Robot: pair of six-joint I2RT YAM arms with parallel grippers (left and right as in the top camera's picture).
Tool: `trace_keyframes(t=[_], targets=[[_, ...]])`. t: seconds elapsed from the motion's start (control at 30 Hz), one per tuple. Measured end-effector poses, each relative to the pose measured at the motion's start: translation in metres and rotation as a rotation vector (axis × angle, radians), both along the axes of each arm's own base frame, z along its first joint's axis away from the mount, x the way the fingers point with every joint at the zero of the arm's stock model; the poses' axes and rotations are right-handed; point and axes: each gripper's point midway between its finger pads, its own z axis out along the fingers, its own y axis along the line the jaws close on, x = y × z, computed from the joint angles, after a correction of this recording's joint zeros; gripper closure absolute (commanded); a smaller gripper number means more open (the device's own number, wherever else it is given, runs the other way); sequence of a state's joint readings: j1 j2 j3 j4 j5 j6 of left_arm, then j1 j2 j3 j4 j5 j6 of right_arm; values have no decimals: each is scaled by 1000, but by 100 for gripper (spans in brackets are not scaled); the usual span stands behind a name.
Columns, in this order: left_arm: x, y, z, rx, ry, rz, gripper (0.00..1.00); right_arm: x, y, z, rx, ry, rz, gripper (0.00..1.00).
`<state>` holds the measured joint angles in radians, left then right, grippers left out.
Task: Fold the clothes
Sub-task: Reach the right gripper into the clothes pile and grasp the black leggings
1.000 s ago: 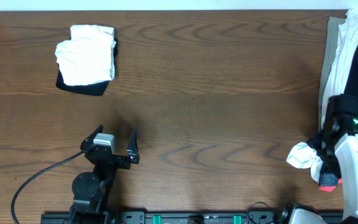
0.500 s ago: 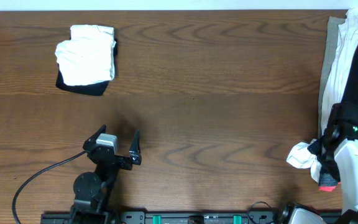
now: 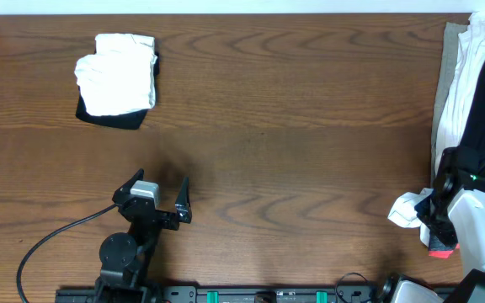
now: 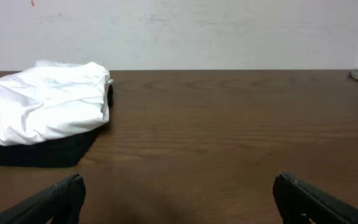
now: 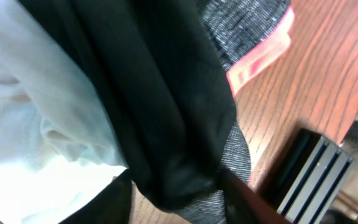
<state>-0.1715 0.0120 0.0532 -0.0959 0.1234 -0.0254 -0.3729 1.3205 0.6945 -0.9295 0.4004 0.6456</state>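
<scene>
The clothes lie heaped at the table's right edge, with white, beige and black pieces mixed together. At the heap's near end are black leggings with a grey waistband edged in red. My right gripper is shut on a bunch of that black fabric, which fills the gap between its fingers. A white garment lies against the leggings on the left. My left gripper stands wide open over bare wood, holding nothing.
A folded stack, white cloth on a black piece, sits at the far left. The left arm's cable curls along the near edge. A metal rail runs just off the table beside the right gripper.
My right gripper's jaws have closed in on the black leggings, and the arm has shifted slightly. The left arm has not moved.
</scene>
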Motion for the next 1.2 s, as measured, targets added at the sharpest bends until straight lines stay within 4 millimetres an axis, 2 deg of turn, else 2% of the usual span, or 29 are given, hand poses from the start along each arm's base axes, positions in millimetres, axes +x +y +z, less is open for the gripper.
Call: trace_keyframes(t=[0.17, 0.2, 0.27, 0.3, 0.37, 0.57, 0.77, 0.93, 1.03, 1.13, 1.2], targets=[[0, 0, 0, 0, 0, 0, 2, -2, 0, 0, 1, 5, -4, 59], [0, 0, 0, 0, 0, 0, 2, -2, 0, 0, 1, 5, -4, 53], [0, 0, 0, 0, 0, 0, 2, -2, -1, 0, -1, 4, -6, 29], [0, 0, 0, 0, 0, 0, 2, -2, -1, 0, -1, 7, -4, 25], [0, 0, 0, 0, 0, 0, 2, -3, 0, 0, 5, 14, -1, 24], [0, 0, 0, 0, 0, -1, 2, -6, 2, -1, 10, 23, -1, 34], [0, 0, 0, 0, 0, 0, 2, -8, 2, -2, 11, 28, -1, 36], [0, 0, 0, 0, 0, -1, 2, -6, 2, -4, 8, 19, -1, 48], [0, 0, 0, 0, 0, -1, 2, -7, 2, -5, 8, 20, -1, 51], [0, 0, 0, 0, 0, -1, 2, -7, 2, -5, 8, 20, 0, 64], [0, 0, 0, 0, 0, -1, 2, -7, 2, -5, 8, 20, 1, 76]])
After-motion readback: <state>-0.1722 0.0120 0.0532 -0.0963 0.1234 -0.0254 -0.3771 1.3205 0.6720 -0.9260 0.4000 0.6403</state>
